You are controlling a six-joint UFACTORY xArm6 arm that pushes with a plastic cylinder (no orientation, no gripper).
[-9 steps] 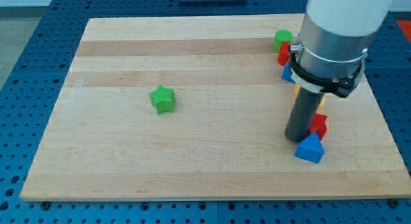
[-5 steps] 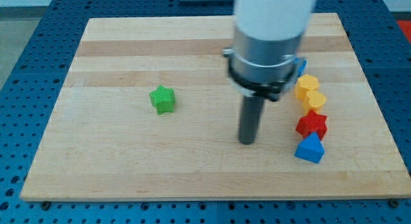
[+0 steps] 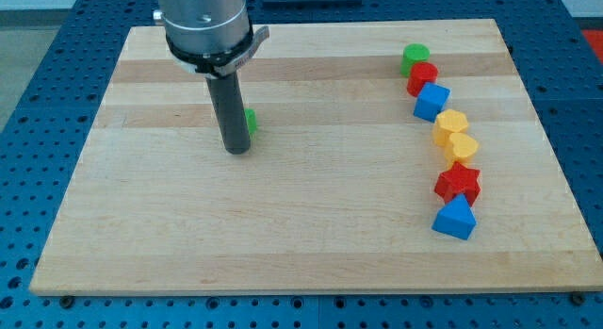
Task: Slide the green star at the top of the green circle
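Note:
The green star [image 3: 251, 122] lies left of the board's middle, almost wholly hidden behind my rod; only a sliver shows at the rod's right edge. My tip [image 3: 236, 150] rests on the board just in front of and to the left of the star, touching or nearly touching it. The green circle [image 3: 415, 57] sits far off at the view's upper right, at the top of a curved line of blocks.
Below the green circle run a red block [image 3: 422, 77], a blue cube [image 3: 431, 102], two yellow blocks [image 3: 450, 124] [image 3: 463, 146], a red star [image 3: 458, 184] and a blue triangle [image 3: 454, 219]. The wooden board [image 3: 141, 235] lies on a blue perforated table.
My rod has swept from the right-hand blocks across the board to the left and now stands at the green star, covering it. The star appears slightly higher than before.

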